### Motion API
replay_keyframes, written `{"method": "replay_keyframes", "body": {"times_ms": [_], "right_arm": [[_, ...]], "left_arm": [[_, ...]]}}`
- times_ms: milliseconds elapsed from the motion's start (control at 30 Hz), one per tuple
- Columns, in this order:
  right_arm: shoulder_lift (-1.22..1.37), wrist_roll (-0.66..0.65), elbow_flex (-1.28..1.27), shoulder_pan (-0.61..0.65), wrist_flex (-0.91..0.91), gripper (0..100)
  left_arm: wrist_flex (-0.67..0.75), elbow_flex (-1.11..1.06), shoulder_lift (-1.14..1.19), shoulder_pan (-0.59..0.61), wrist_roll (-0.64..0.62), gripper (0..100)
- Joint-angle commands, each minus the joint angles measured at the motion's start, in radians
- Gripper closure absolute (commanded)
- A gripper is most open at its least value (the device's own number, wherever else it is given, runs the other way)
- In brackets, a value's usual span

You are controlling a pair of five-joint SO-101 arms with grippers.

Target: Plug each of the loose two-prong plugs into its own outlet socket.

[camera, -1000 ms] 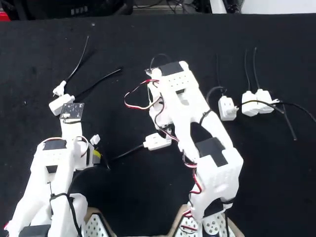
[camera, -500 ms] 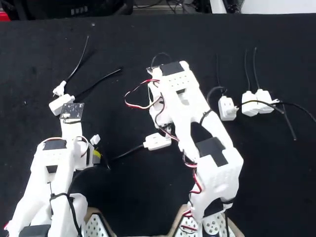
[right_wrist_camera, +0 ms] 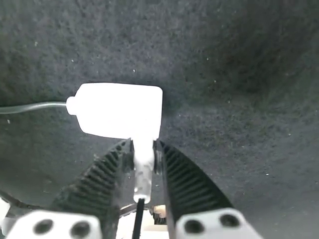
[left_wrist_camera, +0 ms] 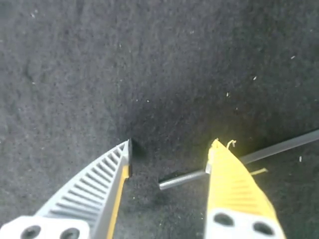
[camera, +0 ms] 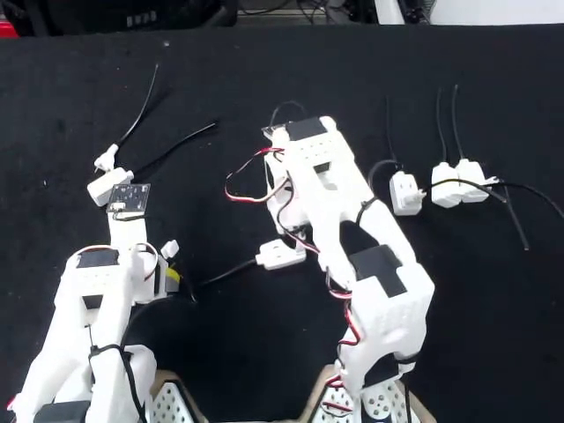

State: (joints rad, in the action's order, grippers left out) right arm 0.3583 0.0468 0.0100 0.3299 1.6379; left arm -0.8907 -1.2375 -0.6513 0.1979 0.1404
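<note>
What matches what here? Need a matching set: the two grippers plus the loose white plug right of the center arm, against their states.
Things:
1. left gripper
2. right gripper
3. loose plug

States:
A. shut on a white plug that meets a white corded block
B. lies ungripped on the black cloth
C. open over a black cable end

Pairs: 1-C, 2-A, 3-B

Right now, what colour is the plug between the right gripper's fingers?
White; the plug sits in the right gripper, best seen in the right wrist view.
</note>
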Motion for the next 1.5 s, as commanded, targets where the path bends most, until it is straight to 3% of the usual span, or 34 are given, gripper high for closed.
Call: {"method": "replay_keyframes", "body": {"times_ms": [0,200,567,633,767,867,1133,1300,1467], "right_arm": [[-0.016,0.006,-0.016,-0.009,-0.043,98.8],[-0.024,0.006,-0.157,-0.003,-0.178,98.8],[-0.025,-0.011,-0.013,0.071,-0.114,98.2],[-0.025,-0.038,0.031,0.100,-0.068,95.0],[-0.025,-0.051,0.099,0.121,-0.014,79.1],[-0.025,-0.133,0.157,0.121,0.006,74.1],[-0.099,-0.528,0.492,0.124,0.117,80.4],[-0.291,-0.586,0.647,0.147,0.126,80.5],[-0.427,-0.647,0.487,0.153,0.126,80.6]], "left_arm": [[0.006,-0.002,-0.017,-0.015,-0.012,75],[0.006,-0.002,-0.017,-0.013,-0.012,75],[0.008,0.001,-0.026,-0.007,-0.014,75],[0.006,0.007,-0.028,-0.005,-0.014,75],[0.006,0.018,-0.028,-0.004,-0.014,75],[0.006,0.025,-0.028,0.002,-0.051,75],[0.008,0.074,-0.028,0.165,-0.127,75],[0.034,0.073,-0.028,0.191,-0.140,75],[0.041,0.070,-0.028,0.191,-0.140,75]]}}
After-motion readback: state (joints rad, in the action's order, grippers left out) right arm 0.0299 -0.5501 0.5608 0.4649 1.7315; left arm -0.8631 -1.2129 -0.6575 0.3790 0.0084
